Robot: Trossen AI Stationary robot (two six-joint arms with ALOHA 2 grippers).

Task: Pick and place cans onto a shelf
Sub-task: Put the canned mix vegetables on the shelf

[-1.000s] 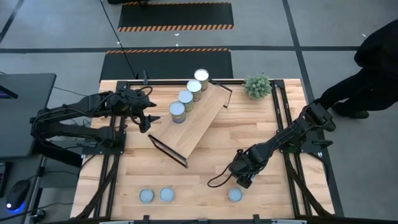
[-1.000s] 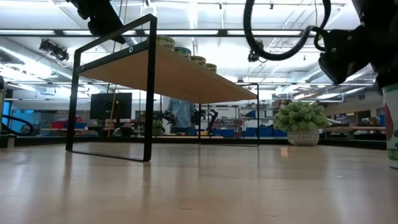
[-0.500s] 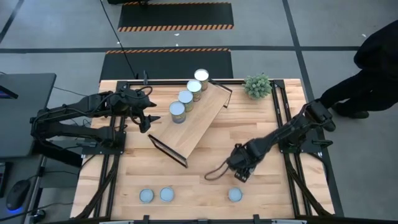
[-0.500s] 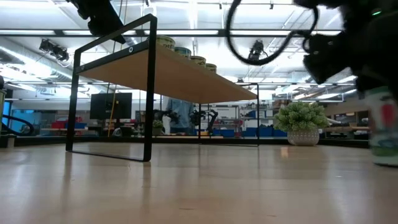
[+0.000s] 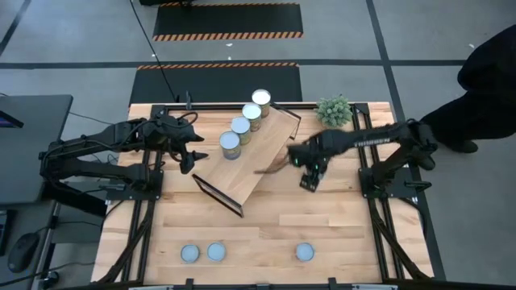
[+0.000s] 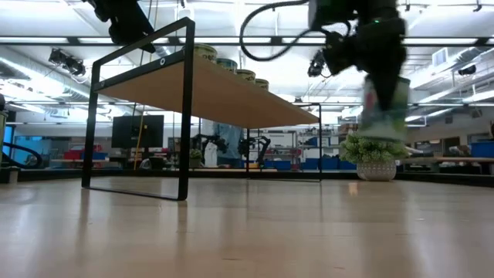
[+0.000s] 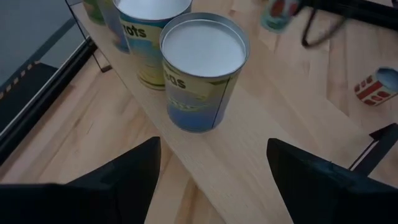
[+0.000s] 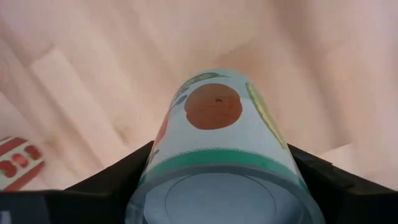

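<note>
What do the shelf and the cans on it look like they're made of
Shelf: pale wood board with visible grain, matte, on thin black frame legs, probably metal. Cans: likely metal, with shiny silver-white round tops; the nearest one's side wears a printed label, as the left wrist view shows.

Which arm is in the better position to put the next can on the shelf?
The right. The right gripper holds a can in the air beside the shelf. The left gripper is open and empty at the shelf's other side.
</note>
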